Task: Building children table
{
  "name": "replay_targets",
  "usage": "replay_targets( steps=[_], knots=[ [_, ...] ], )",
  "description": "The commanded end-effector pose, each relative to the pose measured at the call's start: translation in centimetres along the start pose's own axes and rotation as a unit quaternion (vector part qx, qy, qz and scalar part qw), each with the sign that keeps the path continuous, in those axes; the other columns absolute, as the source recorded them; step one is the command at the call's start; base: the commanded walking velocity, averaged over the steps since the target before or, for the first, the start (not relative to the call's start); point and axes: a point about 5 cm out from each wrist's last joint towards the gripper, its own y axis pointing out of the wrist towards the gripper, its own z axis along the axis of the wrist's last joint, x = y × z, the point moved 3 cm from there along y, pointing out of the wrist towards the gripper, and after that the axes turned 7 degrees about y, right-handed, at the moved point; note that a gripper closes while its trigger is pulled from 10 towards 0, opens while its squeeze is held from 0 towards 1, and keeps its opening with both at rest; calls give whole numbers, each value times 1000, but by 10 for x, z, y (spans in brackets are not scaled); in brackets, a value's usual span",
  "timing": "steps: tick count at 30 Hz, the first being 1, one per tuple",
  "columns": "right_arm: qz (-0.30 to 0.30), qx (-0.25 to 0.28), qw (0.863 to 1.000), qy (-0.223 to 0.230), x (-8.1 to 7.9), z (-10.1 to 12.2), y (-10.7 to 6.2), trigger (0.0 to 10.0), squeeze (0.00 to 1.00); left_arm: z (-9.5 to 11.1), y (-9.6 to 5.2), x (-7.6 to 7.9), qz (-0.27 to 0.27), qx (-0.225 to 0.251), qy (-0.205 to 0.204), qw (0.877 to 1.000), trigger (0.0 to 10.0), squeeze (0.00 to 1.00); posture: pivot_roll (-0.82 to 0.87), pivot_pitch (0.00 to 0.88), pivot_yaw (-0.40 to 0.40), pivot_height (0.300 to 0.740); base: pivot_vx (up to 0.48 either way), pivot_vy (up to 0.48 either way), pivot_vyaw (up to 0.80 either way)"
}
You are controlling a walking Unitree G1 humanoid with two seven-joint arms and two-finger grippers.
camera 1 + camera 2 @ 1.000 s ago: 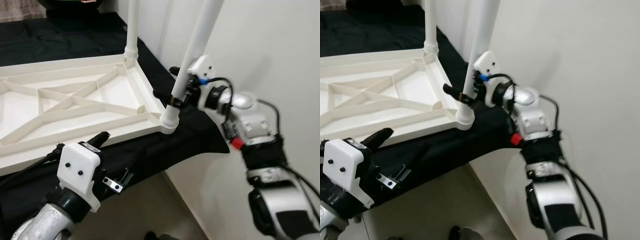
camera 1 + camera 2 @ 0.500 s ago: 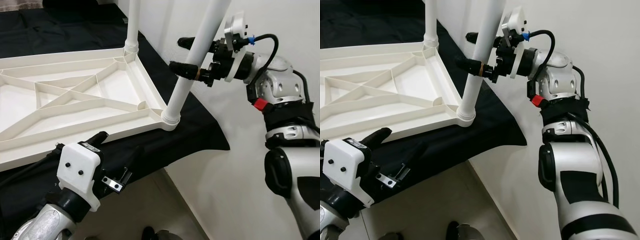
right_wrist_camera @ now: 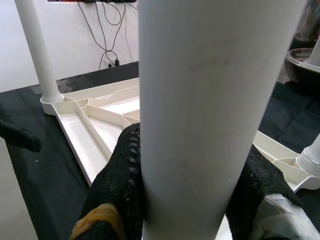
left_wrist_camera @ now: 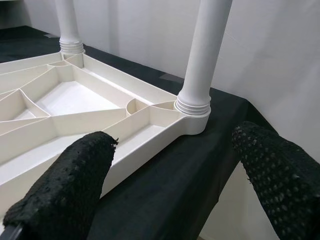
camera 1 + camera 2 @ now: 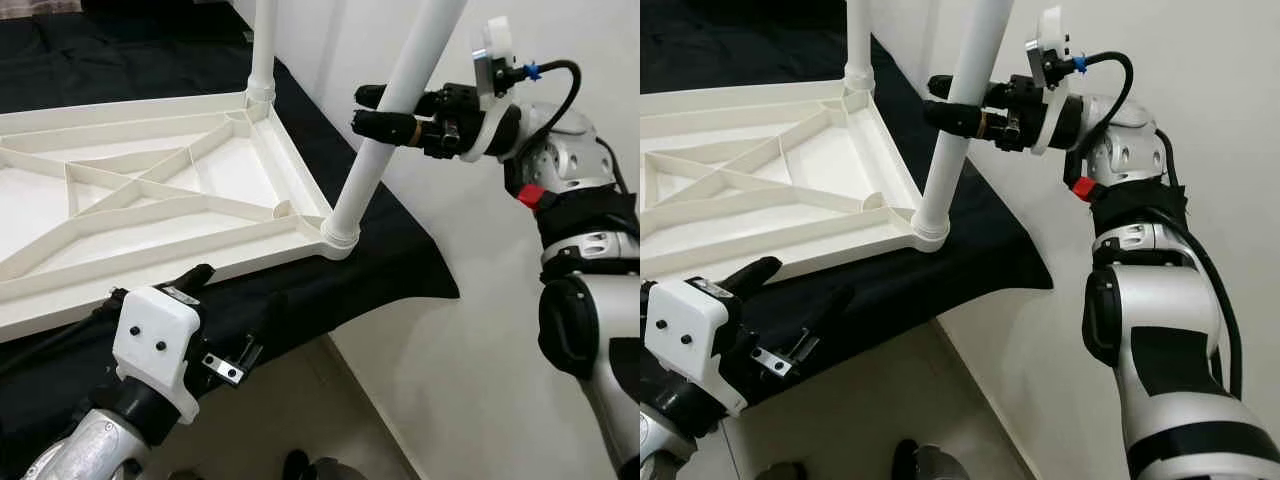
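Lying upside down on black cloth (image 5: 400,275): tabletop (image 5: 150,200). Right gripper (image 5: 385,112) clenching upright leg (image 5: 385,150) in socket (image 5: 338,240).

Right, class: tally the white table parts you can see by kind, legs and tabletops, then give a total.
Table legs: 3 (near-corner leg, held by the right gripper; two other corner legs)
Upturned tabletop: 1
Total: 4

White ribbed tabletop (image 5: 150,215) upside down on black cloth; white legs (image 5: 385,140) upright in corner sockets.
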Motion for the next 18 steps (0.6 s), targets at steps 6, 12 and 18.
replay_targets(
  steps=[6, 12, 18],
  knots=[
    [-13, -38, 999, 22, -6, -26, -8, 0, 0, -2, -3, 3, -8, -7, 0, 1000, 10000, 0, 103, 238, -220, 740, 0, 0, 0],
    [-324, -180, 921, 120, -85, -167, 40, 0, 0, -2, -6, -5, 0, -10, 7, 1000, 10000, 0, 108, 242, -192, 740, 0, 0, 0],
    [-370, -114, 917, 93, -60, -142, 52, 0, 0, -1, -2, 0, -8, -7, -3, 1000, 10000, 0, 84, 205, -187, 740, 0, 0, 0]
  ],
)
